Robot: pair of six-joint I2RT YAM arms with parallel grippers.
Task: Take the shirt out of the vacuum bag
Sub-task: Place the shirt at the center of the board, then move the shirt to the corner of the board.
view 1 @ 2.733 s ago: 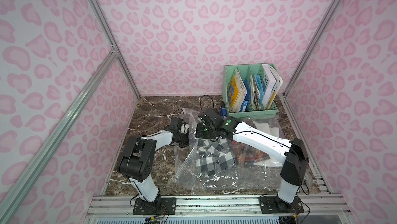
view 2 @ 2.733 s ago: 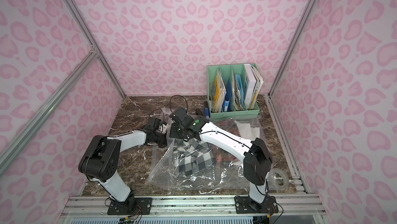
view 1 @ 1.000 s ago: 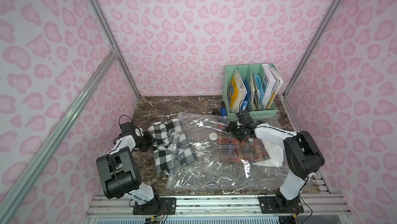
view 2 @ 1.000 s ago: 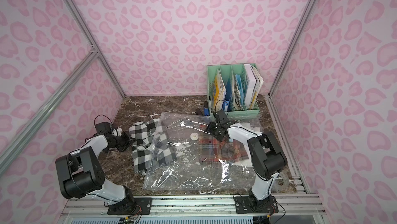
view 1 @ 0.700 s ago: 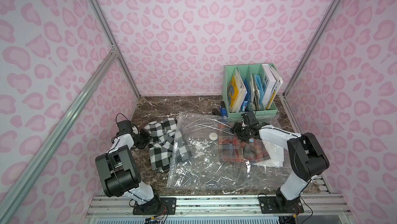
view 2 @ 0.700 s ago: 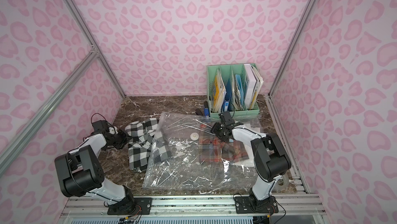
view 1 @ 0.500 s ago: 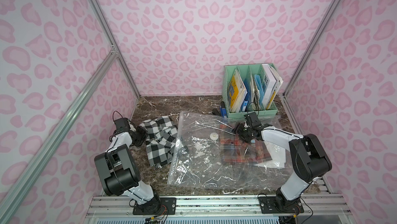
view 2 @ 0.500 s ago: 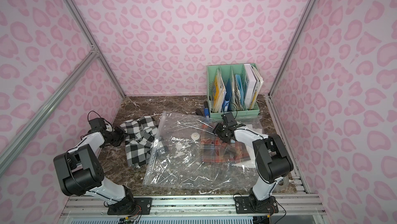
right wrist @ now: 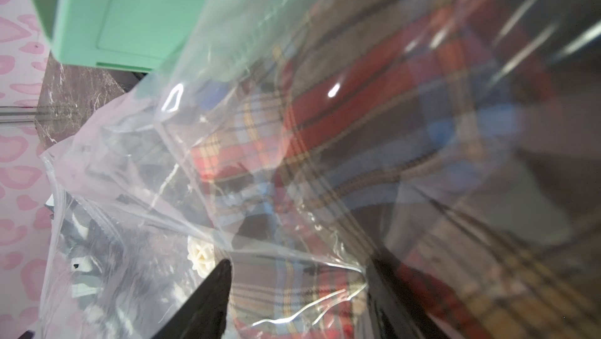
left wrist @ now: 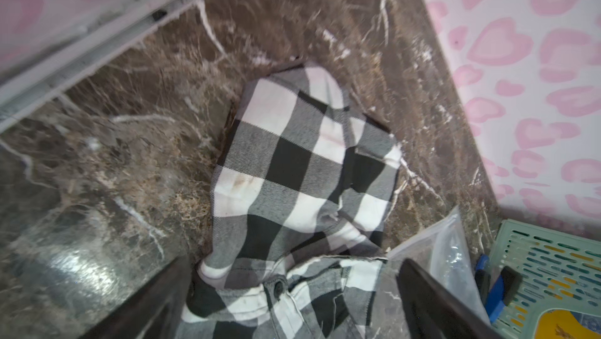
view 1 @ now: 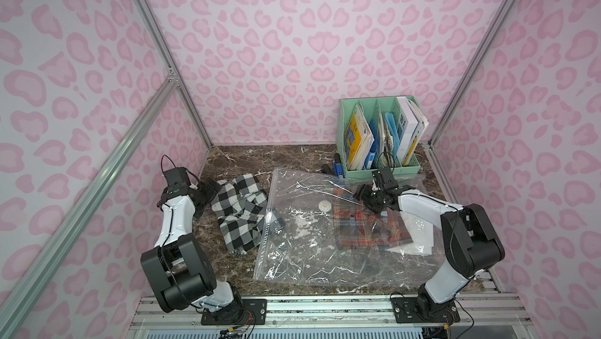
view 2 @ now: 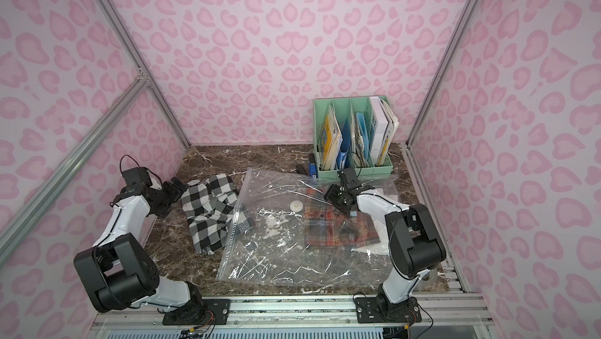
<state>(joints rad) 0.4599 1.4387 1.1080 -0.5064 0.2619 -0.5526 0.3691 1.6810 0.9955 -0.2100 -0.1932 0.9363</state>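
1 checked shirt (view 1: 240,213) lies left of the vacuum bag (view 1: 325,249) (a corner overlapping its zip edge (view 1: 266,226)), so extraction isn't quite done: left gripper (view 1: 208,191) gapes wide, holding nothing, right gripper (view 1: 366,196) sits on the bag's far right, grip unclear; next, pull the shirt further out with the left gripper.

The shirt (view 1: 240,212) is a black-and-white check with grey squares between. The bag (view 1: 309,256) is clear and its valve (view 1: 324,204) is white. Through it shows a cloth (view 1: 361,233) in red plaid with blue, yellow and dark lines. The table (view 1: 260,155) is dark brown marble, veined white. The organiser (view 1: 410,163) is mint green. The walls (view 1: 292,44) are pale pink with darker pink heart-like spots.
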